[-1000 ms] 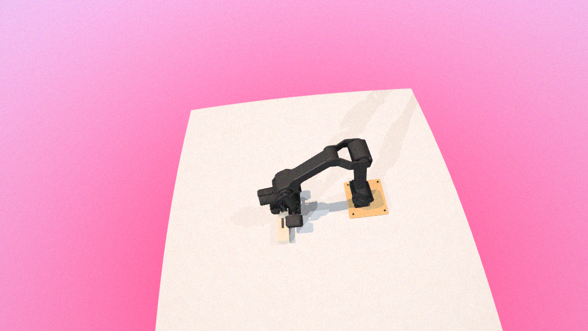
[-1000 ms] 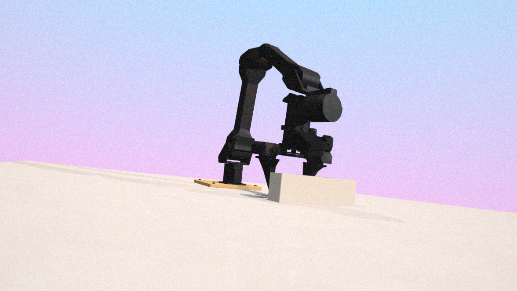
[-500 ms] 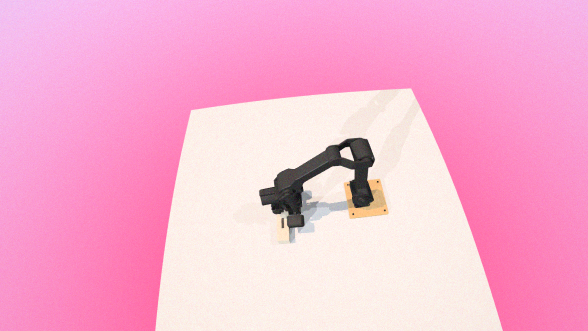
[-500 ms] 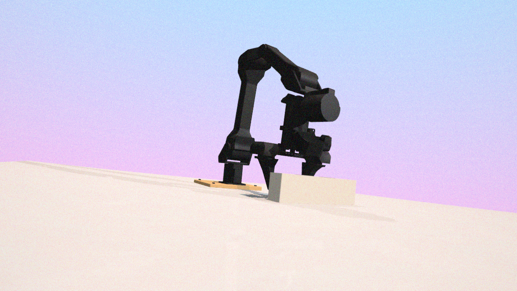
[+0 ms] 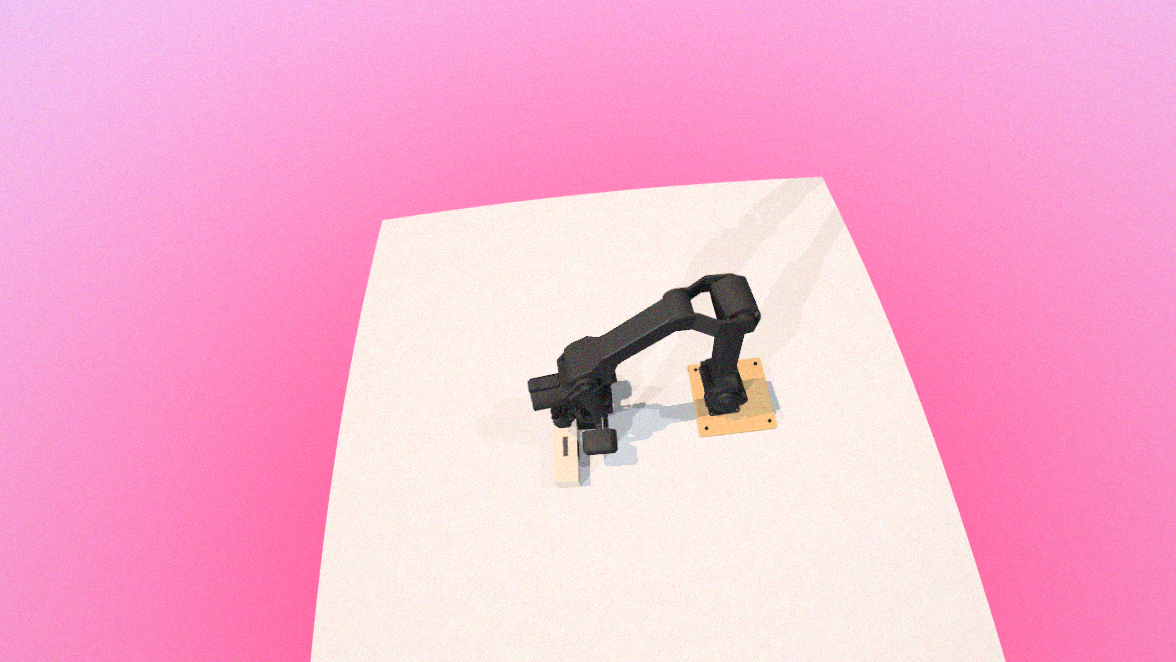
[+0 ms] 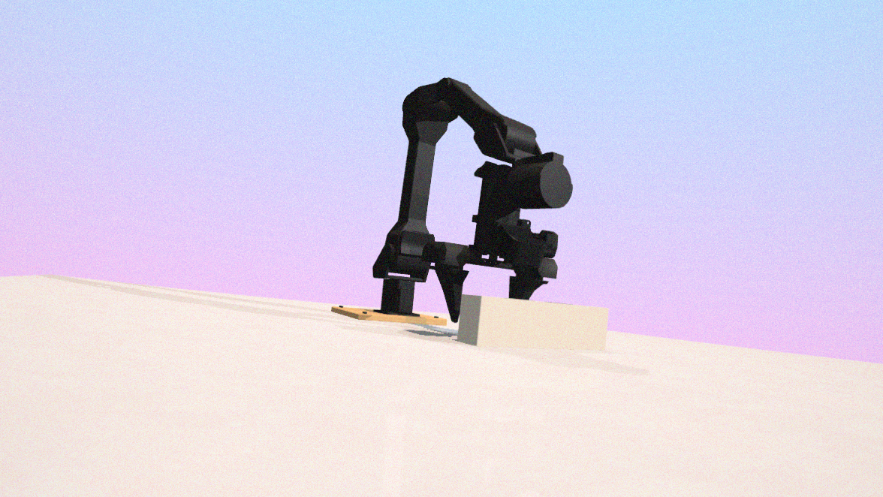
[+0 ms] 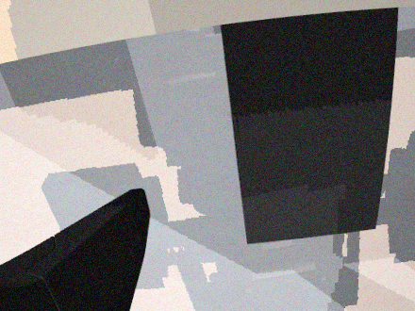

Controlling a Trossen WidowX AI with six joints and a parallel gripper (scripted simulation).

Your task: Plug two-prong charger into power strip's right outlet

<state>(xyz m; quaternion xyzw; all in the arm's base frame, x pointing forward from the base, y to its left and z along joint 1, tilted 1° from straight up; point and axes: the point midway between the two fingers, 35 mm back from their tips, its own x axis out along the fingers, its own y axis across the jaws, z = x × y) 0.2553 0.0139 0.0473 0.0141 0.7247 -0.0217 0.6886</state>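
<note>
The cream power strip (image 5: 567, 470) (image 6: 537, 326) (image 7: 85, 28) lies on the table; one dark outlet slot (image 5: 565, 445) shows on top, and only one end of its top is under the arm. My gripper (image 5: 590, 415) (image 6: 488, 309) points down, open, with nothing held. One fingertip hangs just past the strip's near-base end in the exterior view; the other is partly hidden behind the strip. In the wrist view one finger enters at lower left. A dark block (image 7: 308, 127) shows against the strip's edge there; I cannot tell whether it is the charger. The charger is not clearly seen elsewhere.
The arm's orange base plate (image 5: 761, 390) (image 6: 352, 314) is bolted to the white table (image 5: 510, 575) (image 6: 308, 420) on the far side of the gripper from the strip. Shadows of the arm and gripper fall between the strip and the base.
</note>
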